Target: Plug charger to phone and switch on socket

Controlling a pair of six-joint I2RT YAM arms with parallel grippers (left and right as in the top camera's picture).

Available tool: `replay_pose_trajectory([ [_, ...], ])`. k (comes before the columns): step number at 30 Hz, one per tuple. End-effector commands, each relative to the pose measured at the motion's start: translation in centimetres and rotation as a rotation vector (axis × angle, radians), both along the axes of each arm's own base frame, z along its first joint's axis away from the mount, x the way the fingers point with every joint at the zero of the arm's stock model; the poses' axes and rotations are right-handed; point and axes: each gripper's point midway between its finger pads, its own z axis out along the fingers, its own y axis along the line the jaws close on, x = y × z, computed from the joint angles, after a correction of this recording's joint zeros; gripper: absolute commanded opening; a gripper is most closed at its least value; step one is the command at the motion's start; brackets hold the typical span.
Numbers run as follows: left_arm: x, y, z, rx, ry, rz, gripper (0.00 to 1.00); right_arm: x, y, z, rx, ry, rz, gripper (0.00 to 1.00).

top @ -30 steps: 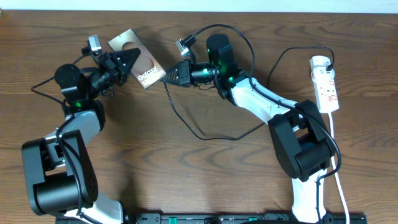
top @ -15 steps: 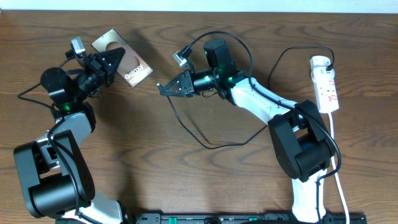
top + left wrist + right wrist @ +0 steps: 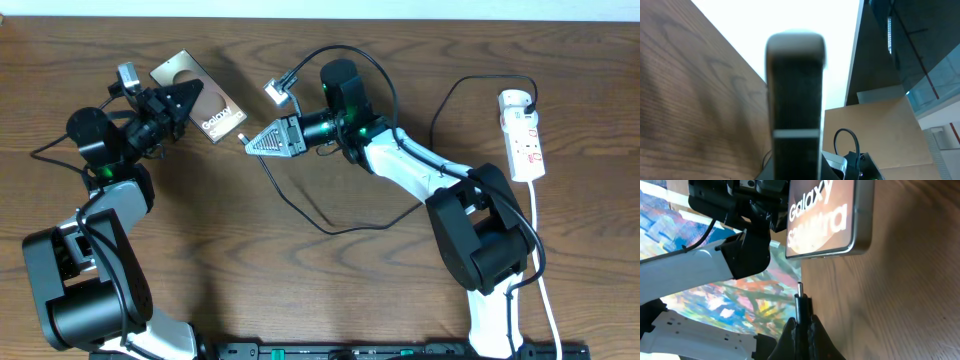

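Observation:
My left gripper (image 3: 196, 97) is shut on the phone (image 3: 222, 115), a tan-to-dark slab printed "Galaxy", and holds it off the table at the back left. In the left wrist view the phone (image 3: 795, 100) shows edge-on as a dark bar. My right gripper (image 3: 250, 144) is shut on the charger plug (image 3: 800, 292). Its tip points at the phone's lower end (image 3: 825, 215) across a small gap. The charger's black cable (image 3: 320, 222) loops over the table toward the socket (image 3: 524, 135), a white strip with red switches at the far right.
The socket's white cord (image 3: 540, 260) runs down the right side past the right arm's base (image 3: 490, 250). The left arm's base (image 3: 222, 353) stands at the front left. The table's back edge meets a white wall (image 3: 450, 8).
The left gripper has carried the phone left. The right gripper has followed leftward with the plug and turned, so its tip now faces the phone's end.

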Motion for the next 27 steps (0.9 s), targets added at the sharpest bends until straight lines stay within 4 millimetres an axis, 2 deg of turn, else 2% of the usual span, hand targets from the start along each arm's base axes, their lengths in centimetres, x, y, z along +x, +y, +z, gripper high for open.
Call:
replay_pose_trajectory([
  [1, -0.2, -0.1, 0.9, 0.028, -0.045, -0.015, 0.07, -0.3, 0.3, 0.8, 0.011, -0.005, 0.014, 0.01],
  [14, -0.2, -0.6, 0.9, 0.017, -0.036, -0.026, 0.07, 1.5, 0.6, 0.1, -0.042, 0.059, -0.102, 0.01],
  [27, -0.2, -0.6, 0.9, 0.018, -0.039, -0.025, 0.07, 0.1, 0.7, 2.0, 0.024, 0.050, -0.011, 0.01],
])
